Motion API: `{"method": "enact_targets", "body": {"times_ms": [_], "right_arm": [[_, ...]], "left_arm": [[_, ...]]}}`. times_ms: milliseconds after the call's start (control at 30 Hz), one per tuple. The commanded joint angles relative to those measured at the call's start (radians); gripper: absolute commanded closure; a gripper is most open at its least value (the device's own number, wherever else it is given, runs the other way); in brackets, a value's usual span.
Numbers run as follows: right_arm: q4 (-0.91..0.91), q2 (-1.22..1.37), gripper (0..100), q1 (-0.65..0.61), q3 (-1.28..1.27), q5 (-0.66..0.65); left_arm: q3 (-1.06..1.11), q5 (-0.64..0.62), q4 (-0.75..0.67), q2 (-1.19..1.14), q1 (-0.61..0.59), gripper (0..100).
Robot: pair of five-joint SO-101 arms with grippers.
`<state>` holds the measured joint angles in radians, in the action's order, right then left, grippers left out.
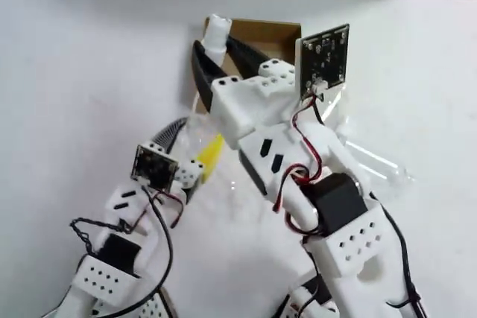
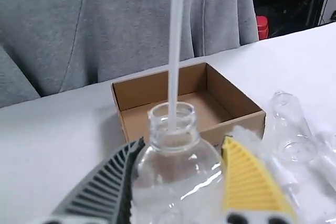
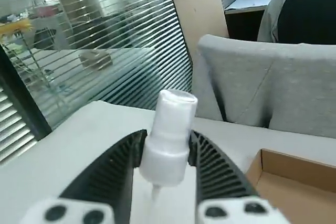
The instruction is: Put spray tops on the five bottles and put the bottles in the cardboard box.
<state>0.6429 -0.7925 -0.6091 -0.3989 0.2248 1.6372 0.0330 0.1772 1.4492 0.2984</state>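
A white table (image 1: 89, 72) carries the work, with grey chairs (image 2: 105, 24) along its far side; nearest, the left gripper (image 2: 184, 148) is clenched on a clear bottle (image 2: 176, 182), its grey and yellow fingers pressed to the shoulders, holding it upright just short of the cardboard box (image 2: 157, 90); a thin dip tube (image 2: 176, 51) hangs straight down through the open neck; over it the right gripper (image 3: 167, 139) is clamped on the white spray top (image 3: 168, 129) at its collar. Off to the side, spare bottles (image 2: 287, 127) lie uncapped on the table, near the box.

The bottle looks empty, light, thin-walled and smooth, so it would likely dent or slip under a hard squeeze; the shoulder hold seems sound, leaving the neck free; the top looks stiff and is best taken at the collar; the tube is slender and would probably bend if it caught the rim.
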Motion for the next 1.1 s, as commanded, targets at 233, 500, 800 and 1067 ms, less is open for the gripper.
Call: {"method": "enact_targets", "body": {"times_ms": [233,500,800,1067], "right_arm": [[-0.016,0.002,98.2,-0.005,-0.078,0.009],[-0.136,0.002,98.1,-0.007,-0.213,0.003],[-0.091,0.002,98.0,-0.054,-0.235,0.005],[-0.054,0.004,85.8,-0.062,-0.239,0.011]], "left_arm": [[-0.009,0.012,-0.032,0.019,0.001,98],[-0.009,0.012,-0.029,0.019,-0.001,98],[-0.009,0.012,-0.031,0.019,-0.001,98],[-0.009,0.012,-0.031,0.019,-0.001,98]]}}
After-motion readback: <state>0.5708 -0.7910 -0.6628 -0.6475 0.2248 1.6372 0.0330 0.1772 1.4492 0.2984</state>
